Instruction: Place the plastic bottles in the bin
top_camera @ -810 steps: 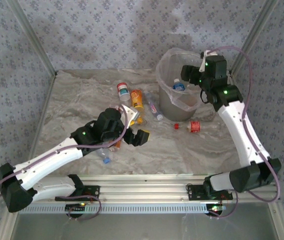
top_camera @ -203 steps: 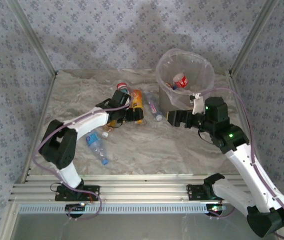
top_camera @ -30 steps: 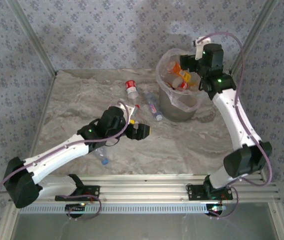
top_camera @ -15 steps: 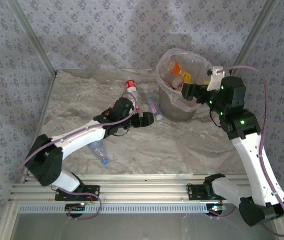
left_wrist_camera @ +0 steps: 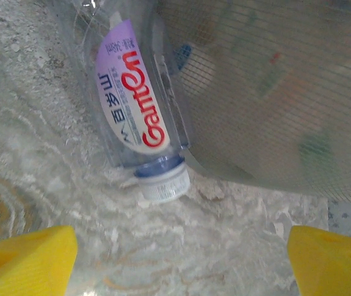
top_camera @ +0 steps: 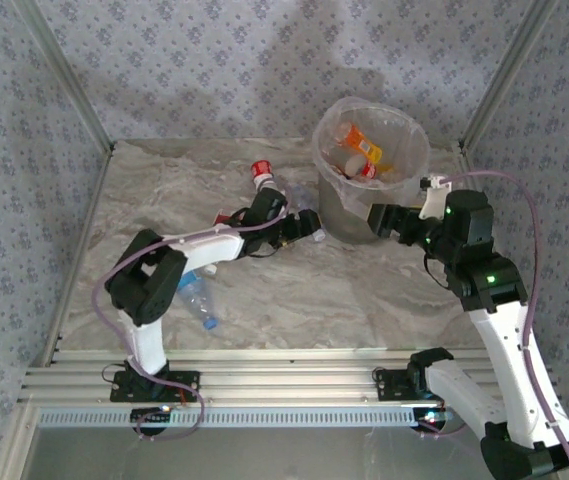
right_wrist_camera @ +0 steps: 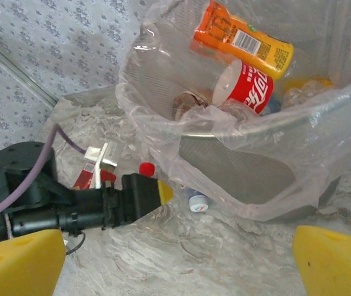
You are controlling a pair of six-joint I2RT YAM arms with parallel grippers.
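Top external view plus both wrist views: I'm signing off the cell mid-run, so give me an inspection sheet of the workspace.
Surface: marbled table, no spills seen.
Job's things: bin upright, bag-lined, holding an orange-labelled bottle and a red-labelled bottle; purple-labelled bottle lying against the bin's foot; red-capped bottle and blue-capped bottle on the table.
Clutter: nothing seen.
Grippers: left gripper low, fingers apart, facing the purple-labelled bottle, nothing between them; right gripper fingers apart, empty, beside the bin.
Cables: purple cable runs along the left arm, clear of the bottles.
Surroundings: patterned walls, metal frame post.
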